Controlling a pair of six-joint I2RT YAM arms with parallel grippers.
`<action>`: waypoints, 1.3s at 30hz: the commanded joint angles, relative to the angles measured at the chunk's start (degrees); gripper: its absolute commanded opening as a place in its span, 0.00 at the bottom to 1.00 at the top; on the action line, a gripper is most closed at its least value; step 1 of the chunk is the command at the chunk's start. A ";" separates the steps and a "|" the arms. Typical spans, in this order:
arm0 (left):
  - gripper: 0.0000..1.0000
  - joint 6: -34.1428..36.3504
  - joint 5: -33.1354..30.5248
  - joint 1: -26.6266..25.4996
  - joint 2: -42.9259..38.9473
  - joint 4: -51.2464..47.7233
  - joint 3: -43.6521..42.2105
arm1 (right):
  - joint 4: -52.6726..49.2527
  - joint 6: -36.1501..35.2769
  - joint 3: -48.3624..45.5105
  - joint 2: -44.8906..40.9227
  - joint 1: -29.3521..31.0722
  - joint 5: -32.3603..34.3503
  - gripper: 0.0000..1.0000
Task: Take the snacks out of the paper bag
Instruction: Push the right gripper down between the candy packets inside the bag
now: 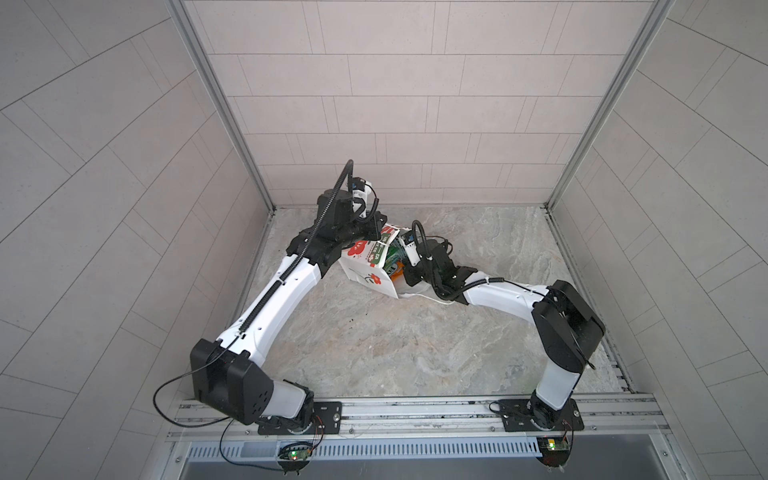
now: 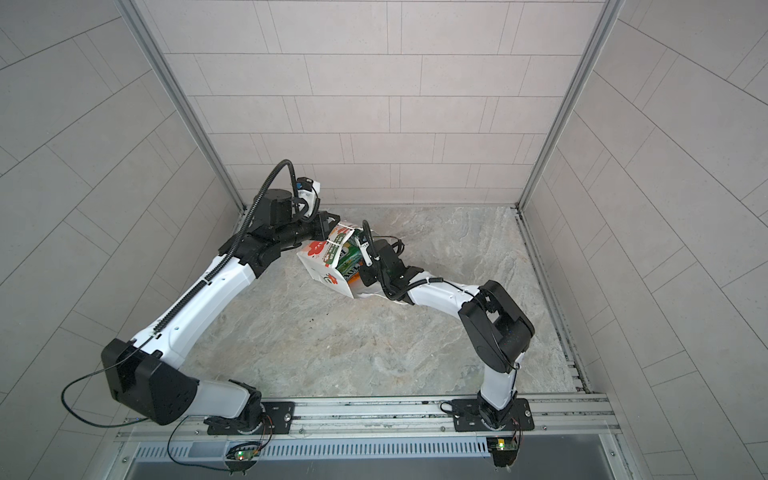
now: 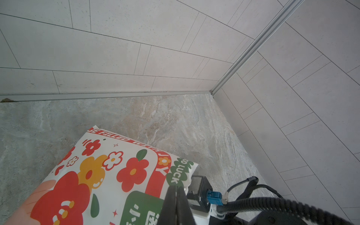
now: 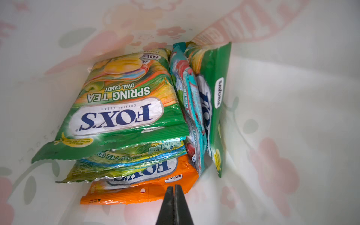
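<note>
Snacks (image 4: 175, 124) are all inside the paper bag (image 4: 292, 93), directly ahead of the right gripper (image 4: 174, 187), which is inserted through the bag mouth.

Right gripper state: jaws fully closed, fingers pressed together. The tips overlap the near edge of the orange packet (image 4: 136, 194), the closest item. Whether that edge is pinched between them cannot be told.

Stacked on the orange packet, each set slightly farther from the tips:
- a crinkled green-yellow packet (image 4: 124, 165);
- the "FOX'S Spring Tea" packet (image 4: 116, 93), uppermost.

Touching the side of the stack, two more packets stand on edge: a teal cherry packet (image 4: 187, 101), then a green packet (image 4: 216, 93) leaning on the bag wall. Five packets can be counted; anything beneath or behind them is hidden. Past the packets, flower print shows faintly through the paper.

Left gripper (image 3: 176, 190) state: jaws clamped on the bag rim at the "GOOD LUCK" print, with the right arm's wrist camera (image 3: 200, 192) just beyond the tips.

In both top views the bag lies on its side on the table (image 1: 415, 353), between the two arms, with its mouth toward the right arm. A green packet shows in the opening. The right gripper's fingers are hidden inside the bag there. A white cord handle (image 1: 436, 300) lies on the table under the right arm. Tiled walls (image 1: 374, 104) stand farthest off.
</note>
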 commanded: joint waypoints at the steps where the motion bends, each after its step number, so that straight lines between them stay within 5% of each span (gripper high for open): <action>1: 0.00 0.98 0.12 0.45 -1.31 0.46 -0.22 | -0.20 0.05 0.43 -0.64 -0.28 -1.45 0.00; 13: 0.00 0.06 4.59 0.41 -1.90 2.53 -0.45 | -3.49 -5.45 3.85 3.72 0.86 -3.12 0.29; 17: 0.00 0.01 5.47 0.41 -2.56 3.47 -0.86 | -2.59 -4.89 4.80 5.39 1.10 1.66 0.34; 26: 0.00 0.14 7.64 0.43 -2.76 4.13 -0.82 | -1.78 -3.40 9.97 10.95 1.56 14.63 0.30; 39: 0.00 0.25 8.71 0.40 -2.76 4.14 -0.72 | -5.16 -0.87 14.90 15.73 1.59 17.26 0.38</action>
